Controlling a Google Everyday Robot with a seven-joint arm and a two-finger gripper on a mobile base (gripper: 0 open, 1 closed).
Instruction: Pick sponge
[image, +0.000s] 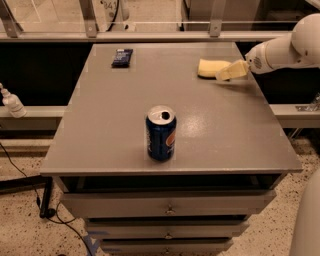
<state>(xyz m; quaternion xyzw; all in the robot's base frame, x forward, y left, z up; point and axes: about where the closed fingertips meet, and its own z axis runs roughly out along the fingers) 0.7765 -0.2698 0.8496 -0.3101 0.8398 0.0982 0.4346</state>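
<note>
The sponge (209, 68) is a pale-yellow soft block lying flat near the far right of the grey table (115, 125). My gripper (231, 71), on a white arm reaching in from the right edge, sits just right of the sponge with its pale-yellow fingers (235, 69) pointing left at the sponge's right end, low over the table. Whether the fingers touch the sponge does not show.
A blue soda can (161, 132) stands upright near the table's front centre. A dark flat packet (122, 57) lies at the far left. A small white bottle (12, 102) stands on a ledge left of the table. Drawers are below the tabletop.
</note>
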